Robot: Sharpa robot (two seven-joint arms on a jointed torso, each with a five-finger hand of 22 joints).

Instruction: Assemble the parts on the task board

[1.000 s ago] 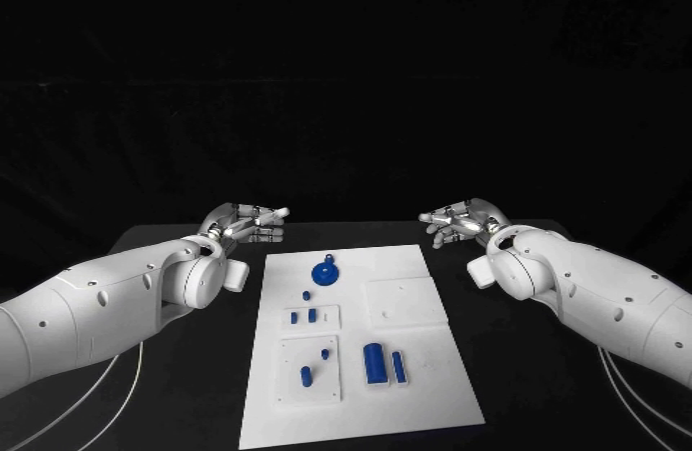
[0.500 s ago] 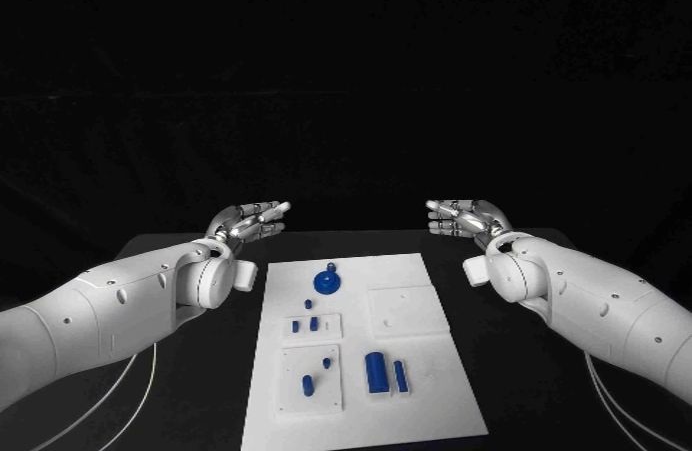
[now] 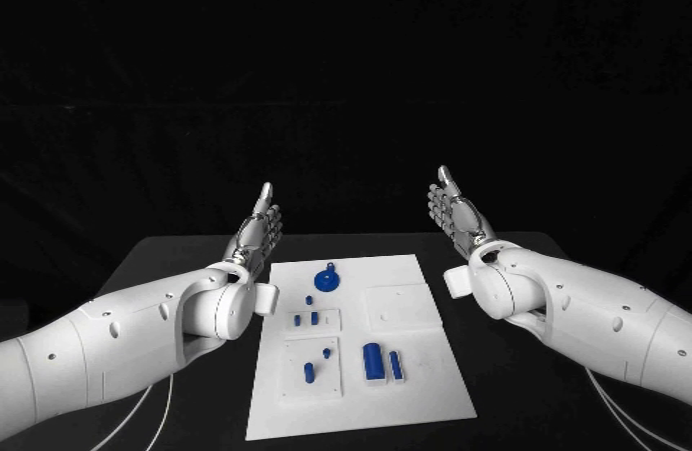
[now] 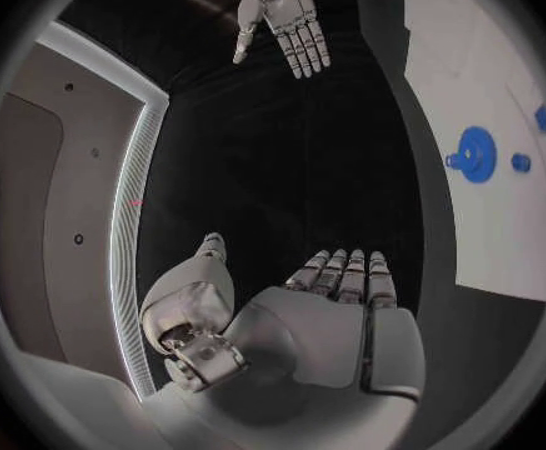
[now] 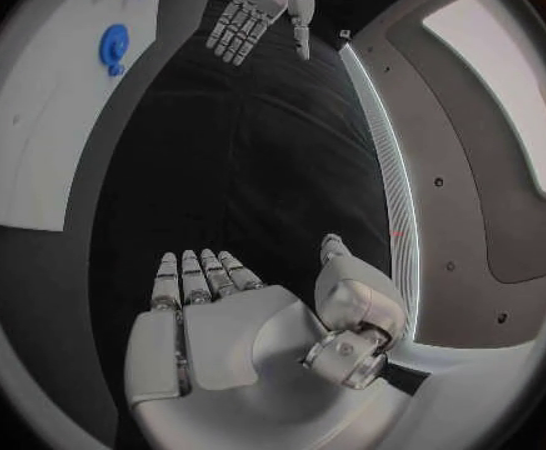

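A black table (image 3: 188,261) under a dark backdrop carries the white rectangular task board (image 3: 433,391) at its centre. On it, small blue plastic parts (image 3: 372,361) lie near, a round blue disc (image 3: 329,281) farther. Beyond, left hand (image 3: 257,233) and right hand (image 3: 462,216) hover with fingers straight, holding nothing. Reaching down carelessly could scatter loose pieces.

Head camera above task board (image 3: 361,351); wrist cameras behind each palm

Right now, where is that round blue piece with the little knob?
In the head view the round blue piece lies at the far end of the task board, left of its middle, nearer the raised left hand than the right hand.
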